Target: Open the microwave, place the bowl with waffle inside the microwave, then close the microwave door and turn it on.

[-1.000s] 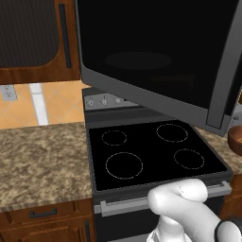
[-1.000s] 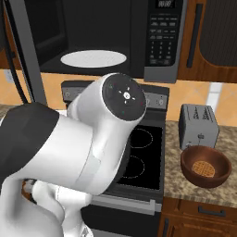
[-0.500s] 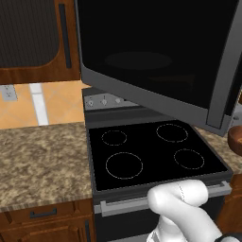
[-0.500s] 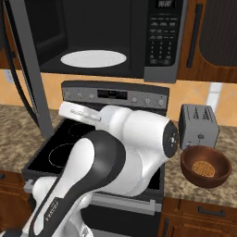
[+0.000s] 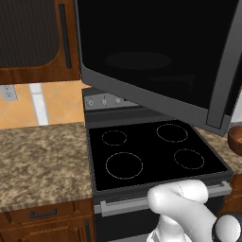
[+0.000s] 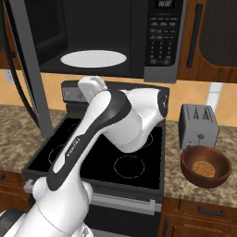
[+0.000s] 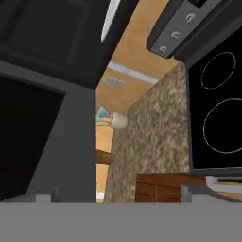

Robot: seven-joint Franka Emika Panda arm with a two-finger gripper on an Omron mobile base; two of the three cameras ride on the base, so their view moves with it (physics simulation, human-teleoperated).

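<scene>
The microwave (image 6: 139,28) stands open above the stove, its white turntable (image 6: 93,59) bare and its keypad (image 6: 162,37) on the right. The microwave door (image 5: 156,52) swings far out to the left, handle (image 5: 221,75) on its outer edge. On the right counter sits the reddish-brown bowl (image 6: 205,165) holding a waffle (image 6: 204,167); its rim (image 5: 236,141) peeks in at the left base view's edge. My arm bends over the stove, the hand (image 6: 91,88) raised below the oven's opening, far from the bowl. In the hand view my gripper (image 7: 116,194) is open, fingertips (image 7: 43,197) wide apart and holding nothing.
A black glass cooktop (image 5: 151,151) lies under the microwave, knobs on its back panel (image 5: 106,100). A small grey toaster (image 6: 198,126) stands right behind the bowl. Speckled stone counter (image 5: 42,158) spreads left of the stove. Brown cabinets (image 6: 215,32) flank the microwave.
My arm has unfolded from in front of the right base camera, stretched over the stove, and now lifts the hand toward the oven opening. Door and bowl have stayed put.
</scene>
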